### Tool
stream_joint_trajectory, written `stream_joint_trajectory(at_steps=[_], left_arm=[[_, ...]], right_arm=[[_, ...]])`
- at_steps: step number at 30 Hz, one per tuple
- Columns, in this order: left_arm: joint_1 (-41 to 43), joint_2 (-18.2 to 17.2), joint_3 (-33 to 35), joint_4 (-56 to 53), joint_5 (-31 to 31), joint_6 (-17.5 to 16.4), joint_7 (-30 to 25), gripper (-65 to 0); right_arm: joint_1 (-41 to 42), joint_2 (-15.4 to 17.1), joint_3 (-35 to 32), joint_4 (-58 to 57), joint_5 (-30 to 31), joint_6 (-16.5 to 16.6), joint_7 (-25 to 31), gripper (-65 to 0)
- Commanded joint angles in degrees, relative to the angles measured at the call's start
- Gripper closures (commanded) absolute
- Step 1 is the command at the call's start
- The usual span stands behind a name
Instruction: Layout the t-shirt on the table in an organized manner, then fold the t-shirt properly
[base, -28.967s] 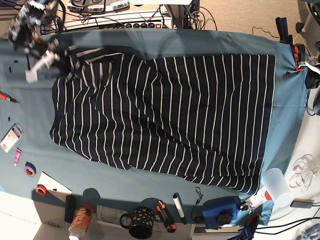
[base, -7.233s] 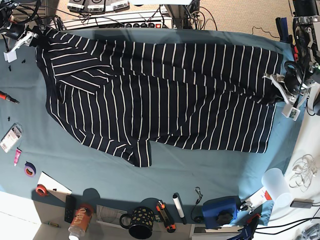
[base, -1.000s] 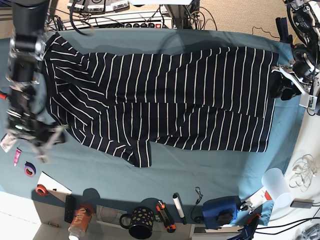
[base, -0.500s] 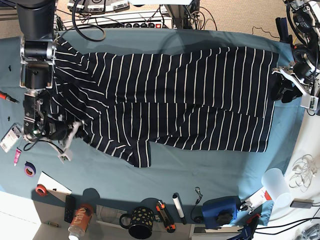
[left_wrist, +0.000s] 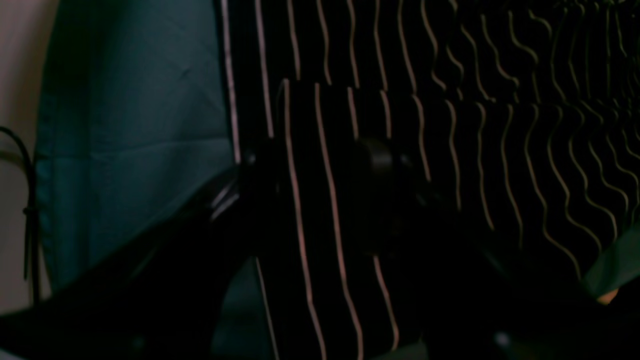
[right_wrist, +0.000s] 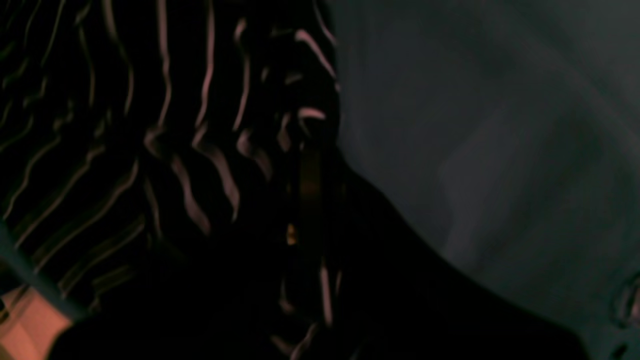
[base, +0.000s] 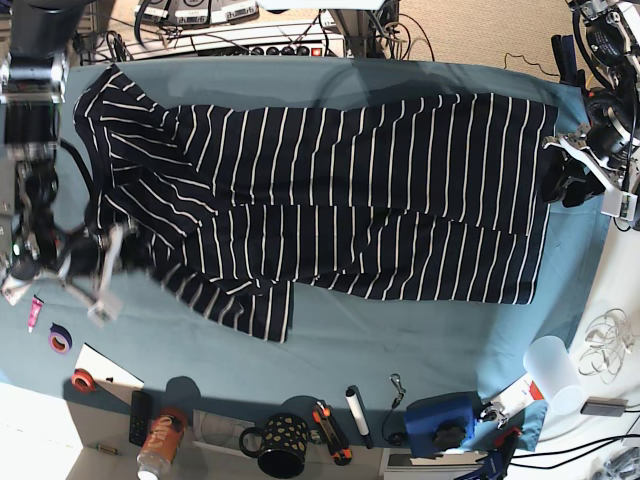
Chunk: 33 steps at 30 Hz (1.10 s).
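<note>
The t-shirt (base: 350, 190), dark with thin white stripes, lies spread lengthwise across the teal table (base: 400, 340). One sleeve flap points toward the front edge. On the base view's left, my right gripper (base: 118, 262) is shut on the t-shirt's near-left edge. The right wrist view shows bunched striped cloth (right_wrist: 210, 150) pinched at that gripper (right_wrist: 305, 200). On the base view's right, my left gripper (base: 560, 178) rests at the hem. The left wrist view shows its jaws standing apart, open (left_wrist: 320, 165), with a strip of striped hem (left_wrist: 310, 210) lying between the fingers.
Along the front edge stand a dark spotted mug (base: 280, 445), an orange bottle (base: 160, 440), a white marker (base: 358, 415) and a blue box (base: 440, 420). A white cup (base: 552, 370) sits front right, tape rolls (base: 60, 338) front left, and a power strip (base: 240, 45) behind the table.
My right gripper has shut on the t-shirt's near-left edge and drawn it leftward. The sleeve flap has shifted left and toward the front edge. The left arm has also moved.
</note>
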Motion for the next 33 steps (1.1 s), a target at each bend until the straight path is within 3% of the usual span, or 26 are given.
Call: stream_joint_trajectory(at_steps=[1,4,14,21,26,27,30,33], left_arm=[[-0.28,-0.96,-0.35,0.87,-1.01,-0.04,-1.44,-25.8],[-0.28,-0.94,-0.35,0.87,-1.03,-0.04,-1.46,-25.8],[-0.28,-0.96,-0.35,0.87,-1.03,-0.04,-1.46,-25.8],[-0.28,-0.96,-0.35,0.87,-1.03,-0.04,-1.46,-25.8],[-0.28,-0.96,-0.35,0.87,-1.03,-0.02,-2.10,-25.8],[-0.31,-0.96,-0.35,0.87,-1.03,-0.04,-2.10,-25.8],[-0.28,-0.96,-0.35,0.87,-1.01,-0.04,-2.05,-25.8],[-0.28,-0.96,-0.35,0.87,-0.98,0.00,-1.81,-25.8]], right_arm=[[0.39,1.44,0.55,2.45,2.16,0.08,0.04,0.0],[-3.89,2.56,0.55,6.40,5.29,0.08,-3.19,0.0],[-18.71,4.87,3.37,13.51,6.56,0.08,-3.25,0.0],[-26.32,4.81,12.50,13.49,3.85,0.08,-3.25,0.0],[-26.95,4.42,17.05,13.44,3.52,0.08,-3.25,0.0],[-26.97,4.42,17.05,13.44,3.54,0.08,-3.25,-1.7],[-26.77,4.63,17.05,13.44,3.69,0.08,-3.25,-17.9],[-25.51,5.70,17.77,13.46,5.22,0.08,-3.25,-19.2]])
